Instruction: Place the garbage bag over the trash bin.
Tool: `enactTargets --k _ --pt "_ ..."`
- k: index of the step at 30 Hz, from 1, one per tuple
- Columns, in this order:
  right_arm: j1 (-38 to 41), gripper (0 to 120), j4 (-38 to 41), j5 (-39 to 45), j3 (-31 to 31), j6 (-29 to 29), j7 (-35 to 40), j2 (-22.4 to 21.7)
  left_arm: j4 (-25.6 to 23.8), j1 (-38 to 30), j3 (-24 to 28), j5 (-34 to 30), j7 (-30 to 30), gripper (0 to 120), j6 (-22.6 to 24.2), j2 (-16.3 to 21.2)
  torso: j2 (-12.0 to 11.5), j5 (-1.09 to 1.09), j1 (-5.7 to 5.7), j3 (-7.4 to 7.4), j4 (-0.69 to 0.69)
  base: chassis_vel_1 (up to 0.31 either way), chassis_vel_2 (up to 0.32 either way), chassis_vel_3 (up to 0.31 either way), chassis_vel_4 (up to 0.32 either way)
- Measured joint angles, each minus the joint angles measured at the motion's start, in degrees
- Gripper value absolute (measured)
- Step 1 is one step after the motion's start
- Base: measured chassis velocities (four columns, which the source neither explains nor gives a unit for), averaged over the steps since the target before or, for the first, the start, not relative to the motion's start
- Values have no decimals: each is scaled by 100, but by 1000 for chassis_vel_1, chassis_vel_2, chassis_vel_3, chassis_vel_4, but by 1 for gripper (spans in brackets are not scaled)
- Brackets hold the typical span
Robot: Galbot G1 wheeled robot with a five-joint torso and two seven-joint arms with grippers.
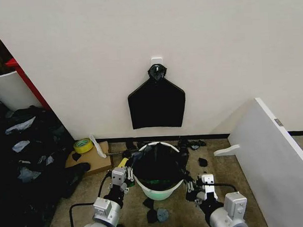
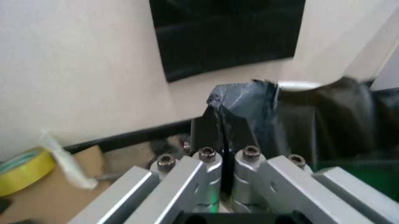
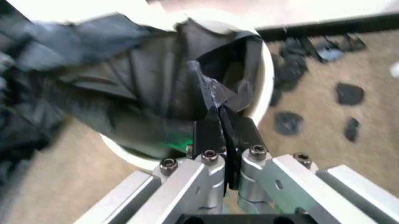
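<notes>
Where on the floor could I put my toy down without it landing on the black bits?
The barest carpet lies between the trash bin and the white board, though a few scraps dot it. It is crowded on the left by the black bag pile, cardboard and tape roll. The left tool and right tool pinch the garbage bag at the rim.

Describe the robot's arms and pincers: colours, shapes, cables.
Both arms end in rounded silver-grey housings with black joints. A black cable loops down beside the left arm; a thinner black cable runs along the right arm. Each pincer, left and right, has flat black fingers bolted with dark hex screws to ridged silver aluminium blocks.
</notes>
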Motion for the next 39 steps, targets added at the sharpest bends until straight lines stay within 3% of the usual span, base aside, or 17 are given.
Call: enactTargets --k 11,22,33,39 --pt "178 0 -364 113 -185 -346 232 -28 49 -535 642 -375 -444 0 896 481 0 0 0 0 0 0 0 0 0" --pt "451 0 -986 -292 -504 -696 130 -17 568 -838 1198 -388 -579 0 1125 470 0 0 0 0 0 0 0 0 0" --pt "484 0 -1320 -837 -644 -989 -41 -30 597 -767 1319 -273 -832 0 1466 540 0 1 0 0 0 0 0 0 0" --pt "517 0 -1536 -1268 -661 -937 -249 -1 363 -589 1261 -258 -1006 0 1677 559 0 0 0 0 0 0 0 0 0"
